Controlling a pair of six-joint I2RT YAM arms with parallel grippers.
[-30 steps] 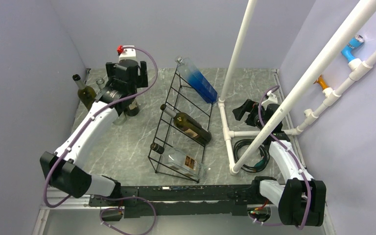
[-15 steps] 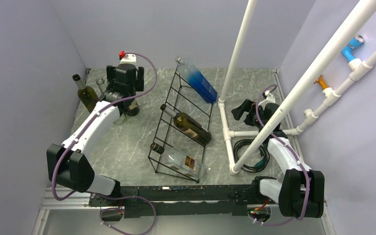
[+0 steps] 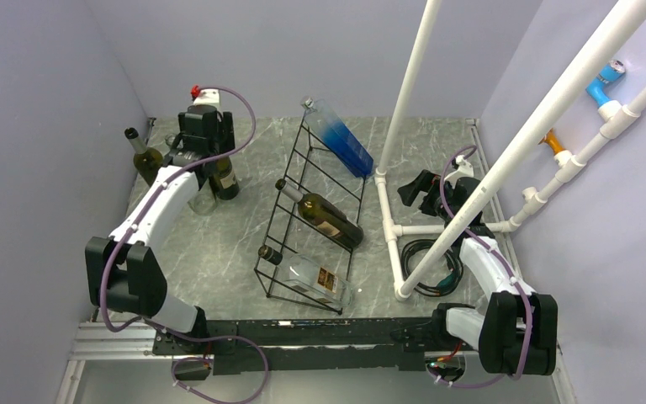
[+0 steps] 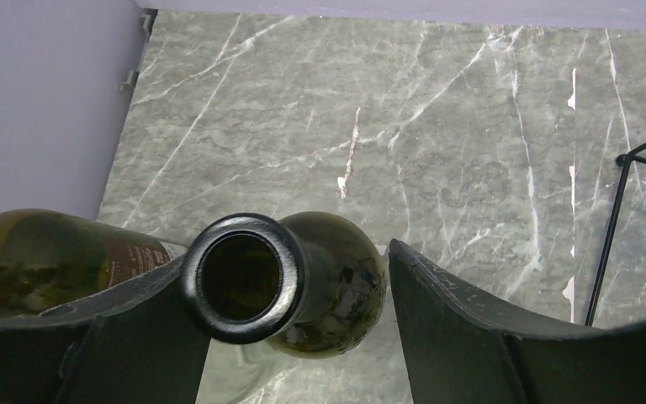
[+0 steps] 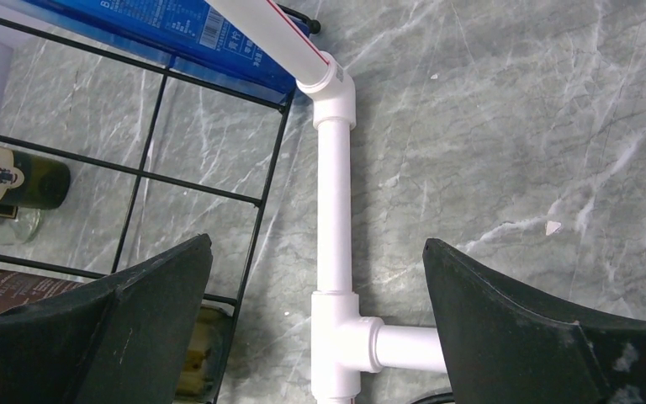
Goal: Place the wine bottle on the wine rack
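A dark green wine bottle [image 3: 224,178] stands upright at the table's far left. In the left wrist view I look down on its open mouth [image 4: 240,276]. My left gripper [image 3: 205,156] [image 4: 290,265] is open, its jaws on either side of the neck; the left finger [image 4: 135,337] is close to the rim and the right finger [image 4: 471,337] stands apart. The black wire wine rack [image 3: 290,220] lies mid-table and holds a blue bottle [image 3: 342,140], a dark bottle [image 3: 326,219] and a clear bottle [image 3: 313,274]. My right gripper [image 3: 415,190] [image 5: 315,252] is open and empty above the white pipe.
An olive bottle [image 3: 145,160] [image 4: 34,261] and a small clear glass bottle [image 3: 172,143] stand beside the left wall. A white PVC pipe frame [image 3: 391,227] [image 5: 334,210] rises right of the rack. A black cable coil [image 3: 431,254] lies inside its base. The rack's edge shows in both wrist views [image 4: 610,244] [image 5: 139,172].
My left arm has moved down, bringing the open gripper over the dark bottle's neck. The right arm has barely moved.
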